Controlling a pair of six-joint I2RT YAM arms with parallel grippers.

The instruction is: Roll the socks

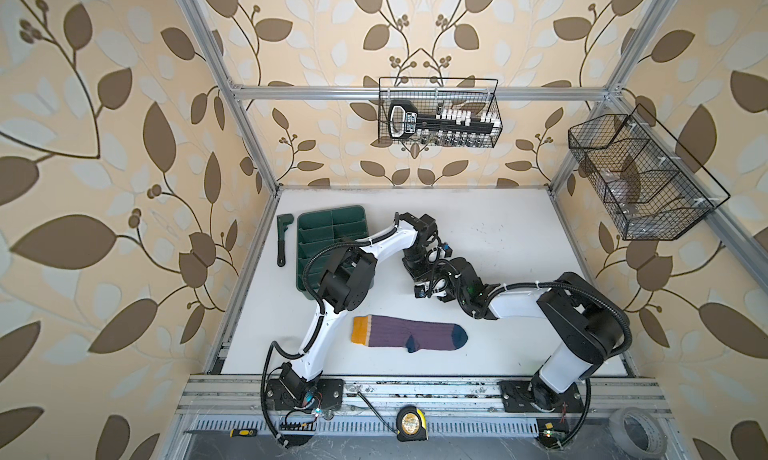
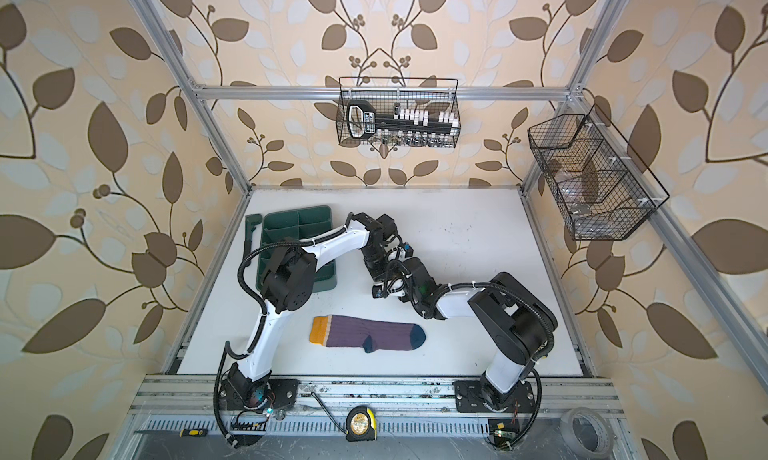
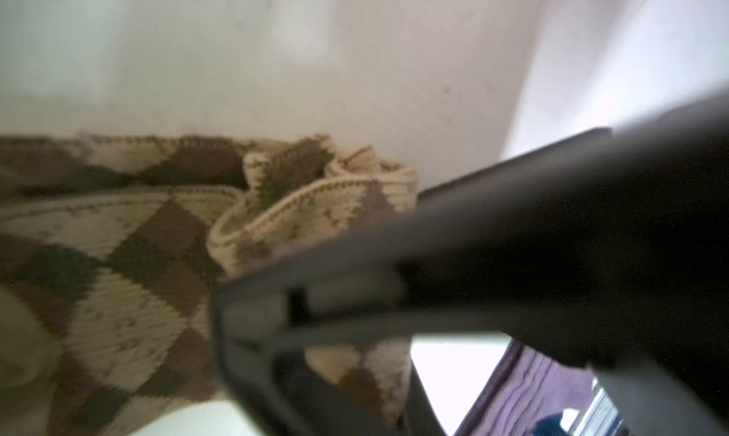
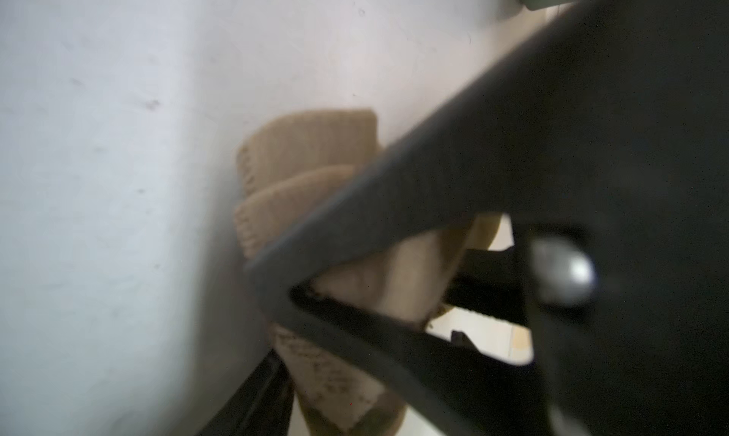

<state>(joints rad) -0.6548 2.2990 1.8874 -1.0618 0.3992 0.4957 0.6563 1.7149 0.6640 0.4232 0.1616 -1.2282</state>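
Beige wallpaper (image 1: 104,146) with brown leaves, aluminium frame rail (image 1: 316,92), white tabletop (image 1: 519,245), black wire basket (image 1: 438,79) hung behind

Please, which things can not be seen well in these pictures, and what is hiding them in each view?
- left gripper: left wrist view is blurred and only one finger shows; grip unclear.
- right gripper: right wrist view is blurred and its finger covers the beige argyle sock; grip unclear.
- In both top views the beige argyle sock is hidden beneath both grippers.
- purple sock: left wrist view shows only a corner, cut by the edge.
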